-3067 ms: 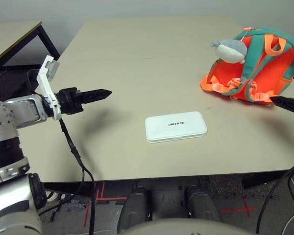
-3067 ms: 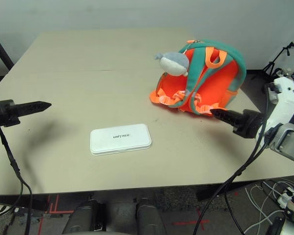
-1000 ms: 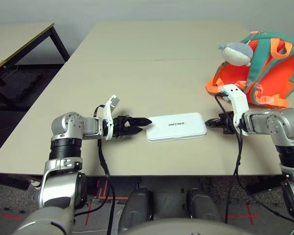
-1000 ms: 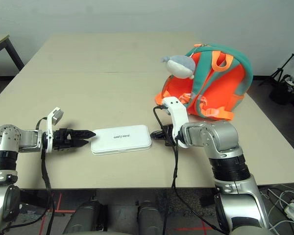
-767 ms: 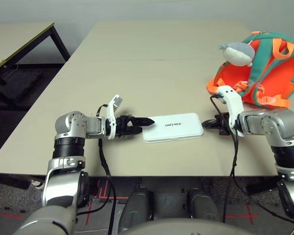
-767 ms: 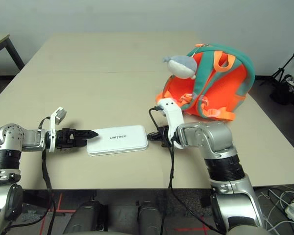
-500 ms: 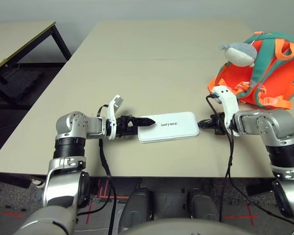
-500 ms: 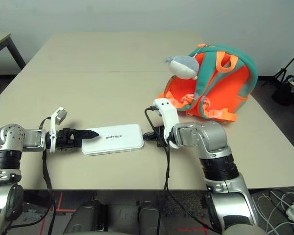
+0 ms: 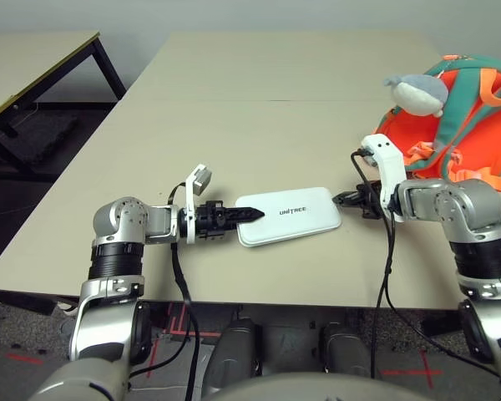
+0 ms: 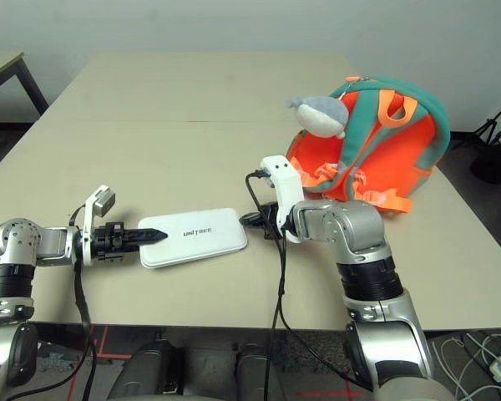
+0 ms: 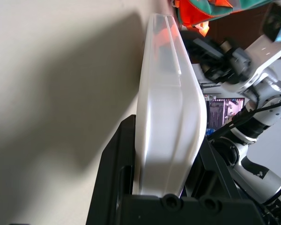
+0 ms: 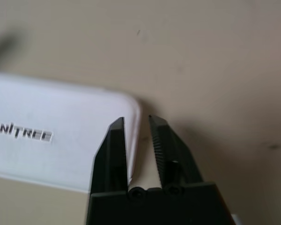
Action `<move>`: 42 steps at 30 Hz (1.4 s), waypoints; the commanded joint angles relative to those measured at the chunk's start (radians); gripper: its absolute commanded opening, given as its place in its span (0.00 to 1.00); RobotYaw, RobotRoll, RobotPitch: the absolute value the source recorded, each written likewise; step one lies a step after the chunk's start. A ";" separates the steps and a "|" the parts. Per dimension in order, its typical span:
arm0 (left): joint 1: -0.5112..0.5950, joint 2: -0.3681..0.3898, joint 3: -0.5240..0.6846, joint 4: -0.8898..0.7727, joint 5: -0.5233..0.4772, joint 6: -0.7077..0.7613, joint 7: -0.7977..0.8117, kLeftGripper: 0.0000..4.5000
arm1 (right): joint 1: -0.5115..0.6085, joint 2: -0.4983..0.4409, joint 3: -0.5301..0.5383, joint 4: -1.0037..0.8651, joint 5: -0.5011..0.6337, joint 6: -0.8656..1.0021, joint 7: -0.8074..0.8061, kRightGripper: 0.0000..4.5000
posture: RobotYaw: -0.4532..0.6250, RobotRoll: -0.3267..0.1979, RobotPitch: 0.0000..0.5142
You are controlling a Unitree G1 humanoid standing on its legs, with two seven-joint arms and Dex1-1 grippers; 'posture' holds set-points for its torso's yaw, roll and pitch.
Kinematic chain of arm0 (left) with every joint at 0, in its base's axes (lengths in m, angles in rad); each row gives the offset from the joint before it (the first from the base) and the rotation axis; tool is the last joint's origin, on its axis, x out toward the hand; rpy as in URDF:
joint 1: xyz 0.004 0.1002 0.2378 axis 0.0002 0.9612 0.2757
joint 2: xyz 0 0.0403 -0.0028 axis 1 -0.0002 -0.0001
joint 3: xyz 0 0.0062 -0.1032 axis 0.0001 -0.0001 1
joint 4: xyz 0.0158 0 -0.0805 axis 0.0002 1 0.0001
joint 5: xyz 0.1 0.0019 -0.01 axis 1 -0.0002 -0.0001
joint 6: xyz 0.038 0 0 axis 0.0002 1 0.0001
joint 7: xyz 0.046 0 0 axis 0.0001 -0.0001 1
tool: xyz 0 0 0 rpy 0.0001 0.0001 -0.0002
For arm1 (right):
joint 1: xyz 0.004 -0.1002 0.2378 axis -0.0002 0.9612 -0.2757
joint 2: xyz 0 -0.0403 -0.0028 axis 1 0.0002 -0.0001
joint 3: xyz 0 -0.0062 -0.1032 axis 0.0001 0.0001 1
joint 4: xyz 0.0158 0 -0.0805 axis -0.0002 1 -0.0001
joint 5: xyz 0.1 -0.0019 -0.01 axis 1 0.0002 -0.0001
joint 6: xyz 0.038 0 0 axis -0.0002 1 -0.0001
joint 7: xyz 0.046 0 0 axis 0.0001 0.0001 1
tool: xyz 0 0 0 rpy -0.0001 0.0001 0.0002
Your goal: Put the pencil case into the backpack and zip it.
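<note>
The white pencil case (image 9: 292, 214) lies flat on the table near its front edge. My left gripper (image 9: 240, 214) is shut on its left end; in the left wrist view the case (image 11: 166, 93) sits clamped between the two black fingers (image 11: 114, 164). My right gripper (image 9: 344, 199) is at the case's right end, its fingers (image 12: 114, 140) narrowly apart at the rounded corner (image 12: 131, 105), nothing gripped. The teal and orange backpack (image 9: 472, 117) stands at the far right with a grey plush toy (image 9: 416, 90) hanging on it, behind my right forearm.
The beige table (image 9: 259, 109) stretches far back beyond the case. A second table (image 9: 33, 58) stands off to the left across a gap. Black cables (image 9: 384, 276) hang from both wrists over the front edge.
My left gripper has closed on the case's left end. The right gripper's fingers, shut a second ago, have parted slightly at the right end. The case has slid a little to the left.
</note>
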 commanded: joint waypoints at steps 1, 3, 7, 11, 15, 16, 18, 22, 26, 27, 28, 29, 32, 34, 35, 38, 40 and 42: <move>0.014 0.046 0.040 -0.046 -0.010 0.034 0.029 0.31 | 0.043 0.005 -0.127 -0.156 0.008 0.038 -0.076 0.52 | 0.49 0.62 0.11; 0.012 0.067 0.058 -0.056 -0.022 0.035 0.036 0.31 | 0.073 0.021 -0.185 -0.256 -0.004 0.049 -0.131 0.65 | 0.48 0.62 0.11; -0.001 0.101 0.083 -0.054 -0.021 0.035 0.051 0.31 | 0.128 0.109 -0.283 -0.473 -0.049 0.024 -0.279 0.91 | 0.44 0.62 0.12; -0.033 0.118 0.090 -0.026 -0.009 0.030 0.057 0.31 | 0.157 0.174 -0.310 -0.608 -0.094 0.029 -0.386 1.00 | 0.40 0.62 0.12; -0.082 0.121 0.087 0.015 0.003 0.021 0.064 0.31 | 0.186 0.204 -0.314 -0.638 -0.183 -0.062 -0.478 1.00 | 0.37 0.62 0.11; -0.090 0.121 0.084 0.024 0.005 0.017 0.065 0.31 | 0.193 0.210 -0.314 -0.629 -0.197 -0.086 -0.490 1.00 | 0.37 0.62 0.10; -0.107 0.120 0.076 0.039 0.012 0.009 0.068 0.31 | 0.212 0.225 -0.312 -0.583 -0.222 -0.153 -0.503 1.00 | 0.36 0.62 0.09; -0.133 0.122 0.064 0.061 0.022 -0.001 0.068 0.31 | 0.244 0.238 -0.305 -0.440 -0.260 -0.313 -0.496 1.00 | 0.37 0.62 0.07; -0.152 0.135 0.061 0.079 0.030 -0.015 0.069 0.31 | 0.231 0.231 -0.296 -0.276 -0.292 -0.475 -0.477 1.00 | 0.38 0.62 0.05; -0.153 0.139 0.062 0.080 0.033 -0.018 0.070 0.31 | 0.222 0.229 -0.295 -0.238 -0.300 -0.509 -0.476 1.00 | 0.39 0.62 0.04; -0.155 0.141 0.066 0.082 0.036 -0.019 0.070 0.31 | 0.212 0.226 -0.296 -0.201 -0.306 -0.541 -0.476 1.00 | 0.39 0.62 0.04; -0.157 0.144 0.071 0.082 0.038 -0.018 0.071 0.31 | 0.202 0.225 -0.297 -0.168 -0.312 -0.572 -0.476 1.00 | 0.40 0.62 0.04; -0.148 0.152 0.090 0.073 0.039 -0.012 0.076 0.31 | 0.156 0.227 -0.294 -0.076 -0.322 -0.649 -0.476 1.00 | 0.41 0.62 0.03; -0.138 0.155 0.095 0.065 0.038 -0.009 0.079 0.31 | 0.122 0.231 -0.293 -0.021 -0.325 -0.688 -0.482 1.00 | 0.42 0.62 0.03; -0.133 0.156 0.099 0.061 0.037 -0.006 0.081 0.31 | 0.105 0.230 -0.290 0.007 -0.330 -0.710 -0.483 1.00 | 0.42 0.62 0.03; -0.126 0.156 0.111 0.053 0.035 0.000 0.087 0.31 | 0.056 0.227 -0.283 0.083 -0.338 -0.757 -0.483 1.00 | 0.43 0.62 0.03; -0.123 0.154 0.118 0.050 0.036 0.002 0.092 0.31 | 0.017 0.223 -0.277 0.148 -0.347 -0.794 -0.480 1.00 | 0.43 0.62 0.03; -0.125 0.149 0.123 0.050 0.037 0.002 0.099 0.31 | -0.015 0.218 -0.272 0.209 -0.356 -0.825 -0.477 1.00 | 0.44 0.62 0.03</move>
